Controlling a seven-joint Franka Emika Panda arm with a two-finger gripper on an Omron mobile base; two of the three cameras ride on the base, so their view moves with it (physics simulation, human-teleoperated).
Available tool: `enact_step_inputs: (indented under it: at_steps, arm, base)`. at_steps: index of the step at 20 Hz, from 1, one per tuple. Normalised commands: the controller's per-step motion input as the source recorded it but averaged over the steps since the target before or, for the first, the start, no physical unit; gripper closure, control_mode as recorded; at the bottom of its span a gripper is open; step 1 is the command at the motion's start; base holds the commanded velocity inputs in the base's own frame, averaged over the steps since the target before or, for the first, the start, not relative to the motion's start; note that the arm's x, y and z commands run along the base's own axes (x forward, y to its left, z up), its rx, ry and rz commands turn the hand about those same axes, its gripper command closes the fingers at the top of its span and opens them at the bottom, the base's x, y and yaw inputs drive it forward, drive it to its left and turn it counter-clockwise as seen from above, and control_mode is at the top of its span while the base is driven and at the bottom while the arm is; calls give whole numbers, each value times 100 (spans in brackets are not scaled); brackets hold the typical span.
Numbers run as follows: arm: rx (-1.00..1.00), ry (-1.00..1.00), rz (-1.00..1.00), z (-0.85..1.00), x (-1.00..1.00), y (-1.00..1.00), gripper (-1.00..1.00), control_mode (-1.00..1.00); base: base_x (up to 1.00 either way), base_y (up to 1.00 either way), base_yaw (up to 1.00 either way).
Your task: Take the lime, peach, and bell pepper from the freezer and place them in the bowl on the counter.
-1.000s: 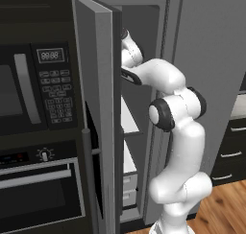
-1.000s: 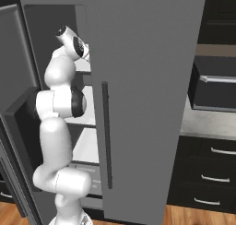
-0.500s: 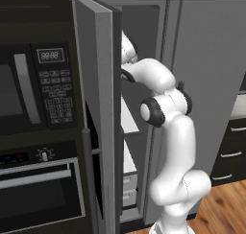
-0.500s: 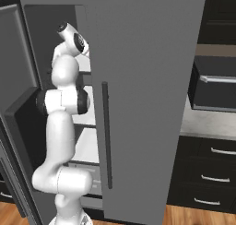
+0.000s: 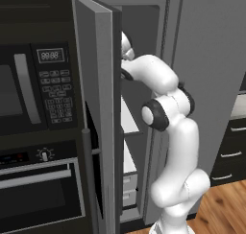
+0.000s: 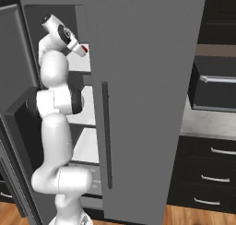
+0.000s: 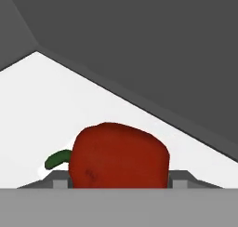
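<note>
The arm is reaching deeper into the freezer (image 5: 98, 108); the fingers (image 7: 119, 183) are closing around the bell pepper (image 7: 119, 156) on the white shelf (image 7: 56, 110), stem pointing to nine o'clock.

A black microwave (image 5: 29, 89) sits at nine o'clock in the left base view, its keypad (image 5: 53, 96) toward the middle. Right below it, at seven o'clock, is a black wall oven (image 5: 41, 192) with a knob (image 5: 44, 155). Dark drawers (image 6: 207, 178) with silver handles fill four o'clock in the right base view, above a wooden floor (image 5: 226, 206).
</note>
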Motion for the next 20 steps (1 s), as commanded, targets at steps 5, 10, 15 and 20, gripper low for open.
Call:
enact_step_inputs:
  at_steps: [5,10,15,20]
  arm:
    - [1,-32,0,-65,-100,5,100,-100]
    - [21,-9,-12,-7,-100,-8,100,-100]
    - [34,0,-25,29,-100,-21,100,-100]
    - [38,5,-30,24,-100,-73,100,-100]
  base:
    - [0,0,0]
    - [0,0,0]
    - [0,0,0]
    - [0,0,0]
